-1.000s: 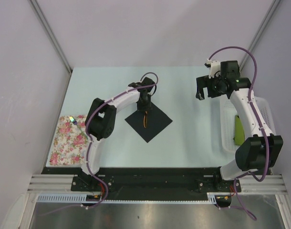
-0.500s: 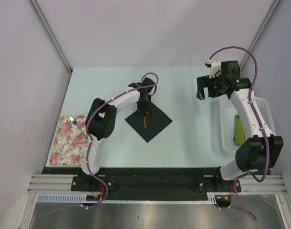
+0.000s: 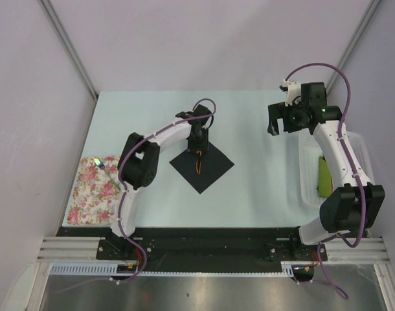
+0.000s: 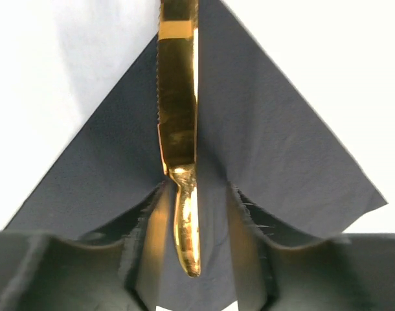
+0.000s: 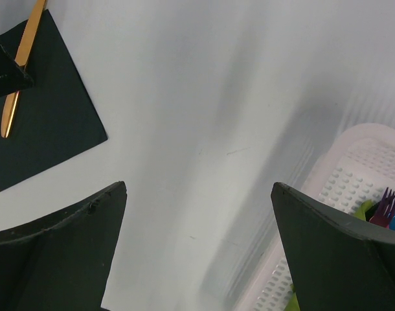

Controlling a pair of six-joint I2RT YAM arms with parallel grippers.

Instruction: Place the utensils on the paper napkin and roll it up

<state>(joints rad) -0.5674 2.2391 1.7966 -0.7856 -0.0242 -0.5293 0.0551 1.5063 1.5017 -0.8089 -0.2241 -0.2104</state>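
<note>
The black paper napkin [image 3: 214, 170] lies as a diamond in the middle of the table. One yellow-orange knife [image 3: 198, 163] lies on it, running from the far corner toward the centre. My left gripper [image 3: 197, 149] is low over the napkin's far corner. In the left wrist view the knife [image 4: 178, 116] rests on the napkin [image 4: 269, 149], its handle end between the jaws of my left gripper [image 4: 196, 214], with a gap on each side. My right gripper [image 3: 272, 123] is open and empty, high over the table's right; its view [image 5: 199, 188] shows bare table.
A white perforated basket [image 3: 307, 175] stands at the right edge with a green bundle [image 3: 324, 176]; coloured fork tips [image 5: 386, 208] show in it. A floral cloth [image 3: 94, 191] lies at the near left.
My right gripper has hardly moved. My left gripper and the knife have hardly moved.
</note>
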